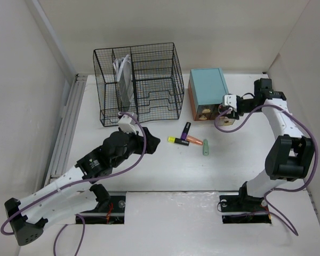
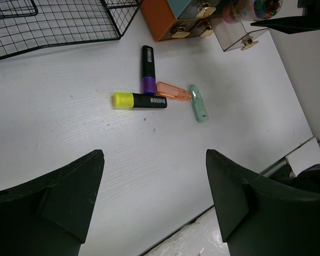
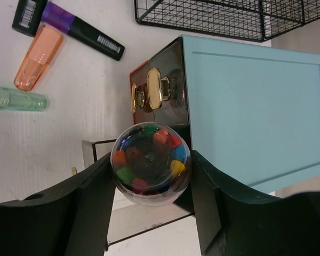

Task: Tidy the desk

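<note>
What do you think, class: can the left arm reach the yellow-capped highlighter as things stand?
Probably yes: its jaws stand open, and the yellow-capped highlighter lies ahead on bare desk with nothing between.

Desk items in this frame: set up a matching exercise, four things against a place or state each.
1 round container
2 yellow-capped highlighter
3 teal drawer box
4 left gripper

A open, holding nothing
B lying on its side on the desk
C gripped between the right fingers
D standing beside the wire-mesh organizer

Pairs: 1-C, 2-B, 3-D, 4-A
</note>
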Tool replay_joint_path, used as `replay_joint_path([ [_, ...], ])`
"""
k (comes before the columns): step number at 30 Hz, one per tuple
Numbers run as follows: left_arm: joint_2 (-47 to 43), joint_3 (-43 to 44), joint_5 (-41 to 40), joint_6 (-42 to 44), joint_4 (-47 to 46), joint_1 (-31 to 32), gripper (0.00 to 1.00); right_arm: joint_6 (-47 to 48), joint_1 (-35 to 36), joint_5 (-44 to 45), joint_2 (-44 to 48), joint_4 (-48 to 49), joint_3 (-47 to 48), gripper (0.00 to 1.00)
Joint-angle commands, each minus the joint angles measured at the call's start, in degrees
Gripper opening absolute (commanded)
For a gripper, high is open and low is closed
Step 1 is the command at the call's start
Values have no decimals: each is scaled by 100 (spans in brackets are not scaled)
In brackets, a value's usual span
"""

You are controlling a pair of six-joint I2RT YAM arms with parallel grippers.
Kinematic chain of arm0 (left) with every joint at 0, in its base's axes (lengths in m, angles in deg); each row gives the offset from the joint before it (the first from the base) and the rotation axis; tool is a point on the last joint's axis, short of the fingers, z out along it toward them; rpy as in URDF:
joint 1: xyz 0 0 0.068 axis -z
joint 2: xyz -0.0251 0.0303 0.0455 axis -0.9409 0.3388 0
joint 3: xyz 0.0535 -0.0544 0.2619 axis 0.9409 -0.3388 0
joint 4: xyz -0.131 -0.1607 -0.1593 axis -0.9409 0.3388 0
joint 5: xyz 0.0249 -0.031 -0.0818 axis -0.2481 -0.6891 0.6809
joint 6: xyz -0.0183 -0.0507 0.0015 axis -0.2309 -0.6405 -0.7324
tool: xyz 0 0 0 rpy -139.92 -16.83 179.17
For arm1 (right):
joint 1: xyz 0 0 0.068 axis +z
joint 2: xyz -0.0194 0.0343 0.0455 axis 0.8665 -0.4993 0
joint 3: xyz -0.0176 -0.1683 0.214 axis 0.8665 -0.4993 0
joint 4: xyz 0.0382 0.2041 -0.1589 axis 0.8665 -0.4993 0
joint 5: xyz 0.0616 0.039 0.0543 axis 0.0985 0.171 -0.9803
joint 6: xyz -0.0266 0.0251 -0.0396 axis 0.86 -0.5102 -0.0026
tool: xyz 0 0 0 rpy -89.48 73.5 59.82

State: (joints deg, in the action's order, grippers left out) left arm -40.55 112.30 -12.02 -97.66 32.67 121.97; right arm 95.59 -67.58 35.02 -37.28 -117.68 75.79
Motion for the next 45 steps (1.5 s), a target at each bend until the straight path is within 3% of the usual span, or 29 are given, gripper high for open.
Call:
replay_joint_path([
  [1, -25, 141, 34, 91, -272, 35, 74, 177, 76, 326, 258, 111, 73, 5],
  [30, -25, 141, 34, 91, -325, 35, 74, 177, 393, 1100, 592, 1078, -349, 3],
  [33, -25, 141, 34, 91, -325, 35, 74, 177, 393, 1152, 592, 1025, -349, 13],
  [35, -25, 89, 34, 91, -325, 35, 74, 177, 393, 1152, 592, 964, -297, 31],
  [39, -78, 88, 34, 91, -325, 35, 74, 177, 393, 1152, 697, 902, -296, 52],
  [45, -78, 88, 34, 91, -273, 35, 74, 177, 393, 1152, 917, 727, -296, 63],
])
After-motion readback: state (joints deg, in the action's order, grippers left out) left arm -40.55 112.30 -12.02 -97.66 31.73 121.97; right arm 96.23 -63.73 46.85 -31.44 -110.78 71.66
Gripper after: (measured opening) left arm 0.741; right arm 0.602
